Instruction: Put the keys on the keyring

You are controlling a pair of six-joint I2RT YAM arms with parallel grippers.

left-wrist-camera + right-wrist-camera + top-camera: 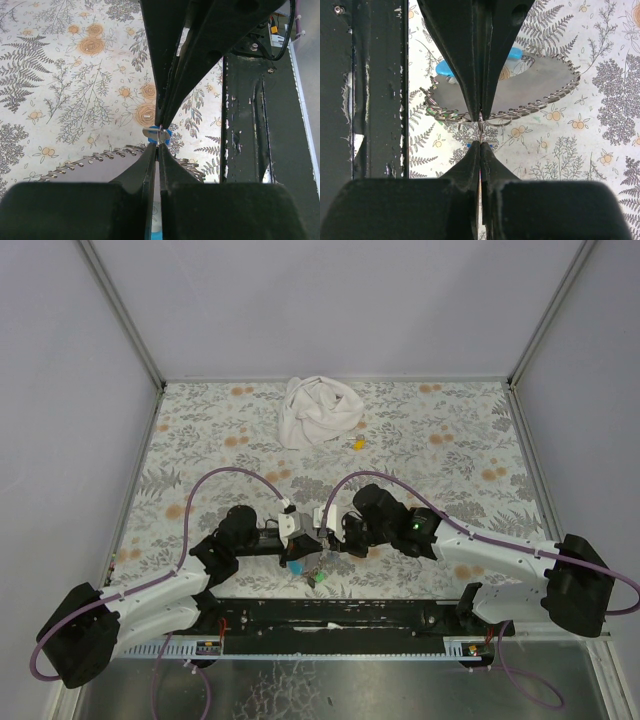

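Note:
Both grippers meet tip to tip low over the floral table (450, 450) near its front edge. My left gripper (158, 145) is shut on a thin metal ring seen edge-on, the keyring (159, 134), with a silver and blue piece right beside it. From the opposite side my right gripper (480, 141) is shut on the same thin ring (481, 129). The grey strap (530, 80), edged with small metal links, lies under them. Blue-capped keys (442, 69) and a green cap (432, 122) peek out beside it. From above, a blue key (297, 565) and a green key (318, 578) show below the left gripper (308, 543) and right gripper (330, 542).
A crumpled white cloth (318, 412) lies at the back of the table, with a small yellow scrap (356, 444) next to it. The black base rail (340, 615) runs along the near edge close to the grippers. Purple cables (215, 480) arch over both arms.

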